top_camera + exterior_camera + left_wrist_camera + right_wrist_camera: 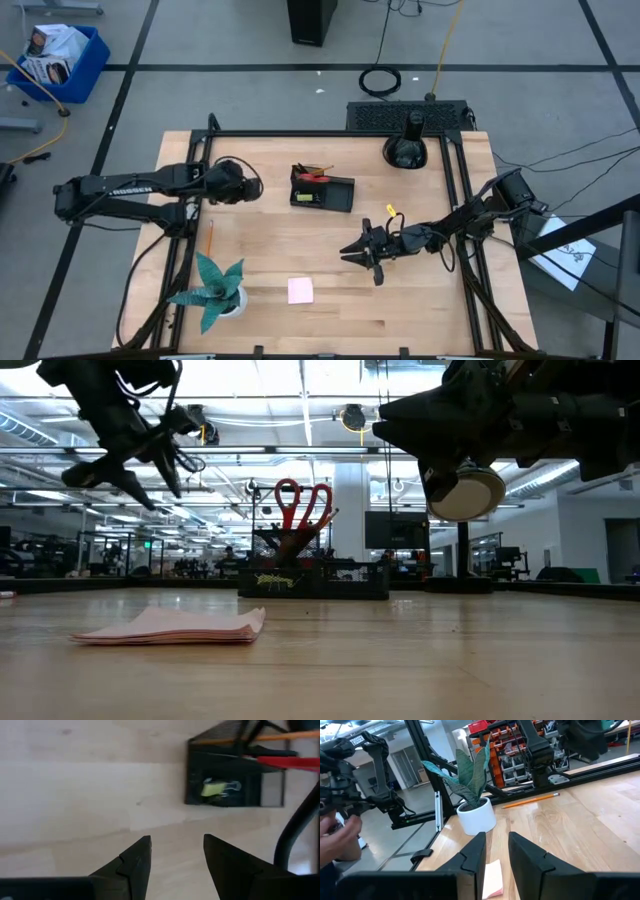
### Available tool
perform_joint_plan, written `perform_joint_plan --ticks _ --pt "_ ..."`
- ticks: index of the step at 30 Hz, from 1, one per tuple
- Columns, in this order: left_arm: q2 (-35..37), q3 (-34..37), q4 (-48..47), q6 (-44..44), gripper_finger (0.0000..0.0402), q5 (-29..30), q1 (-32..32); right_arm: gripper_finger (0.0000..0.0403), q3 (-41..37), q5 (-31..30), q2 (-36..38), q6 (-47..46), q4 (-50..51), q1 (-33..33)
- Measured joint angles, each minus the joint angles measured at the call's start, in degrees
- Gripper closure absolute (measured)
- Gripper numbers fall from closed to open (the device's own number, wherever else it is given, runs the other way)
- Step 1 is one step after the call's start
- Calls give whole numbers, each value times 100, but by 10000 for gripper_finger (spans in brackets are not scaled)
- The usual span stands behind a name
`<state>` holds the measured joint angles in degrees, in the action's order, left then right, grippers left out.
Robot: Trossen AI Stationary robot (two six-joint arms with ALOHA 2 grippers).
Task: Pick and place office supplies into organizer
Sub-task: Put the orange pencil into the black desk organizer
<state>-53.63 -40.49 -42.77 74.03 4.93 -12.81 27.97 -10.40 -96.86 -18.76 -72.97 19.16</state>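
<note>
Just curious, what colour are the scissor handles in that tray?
Red scissor handles, clearest in the low view.

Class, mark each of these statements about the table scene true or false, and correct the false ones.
1. The pink sticky-note pad lies inside the organizer. False: it lies on the bare table, apart from the organizer.
2. The red-handled scissors stand in the organizer. True.
3. An orange pencil lies on the table near the potted plant. True.
4. The left pincer holds a pen. False: it is open and empty.
5. A yellow binder clip sits in an organizer compartment. True.
</note>
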Motion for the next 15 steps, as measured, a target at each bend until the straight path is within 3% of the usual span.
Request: perform_joint_plan --ticks 5,12,15 --pt "-364 0 -582 642 218 567 385 330 0 0 0 -2 1 0" --pt "-1160 0 -1365 1313 218 337 650 330 0 0 -2 -2 0 0" --pt "-1428 0 -2024 1938 218 507 780 330 -2 0 -2 -2 -1 0"
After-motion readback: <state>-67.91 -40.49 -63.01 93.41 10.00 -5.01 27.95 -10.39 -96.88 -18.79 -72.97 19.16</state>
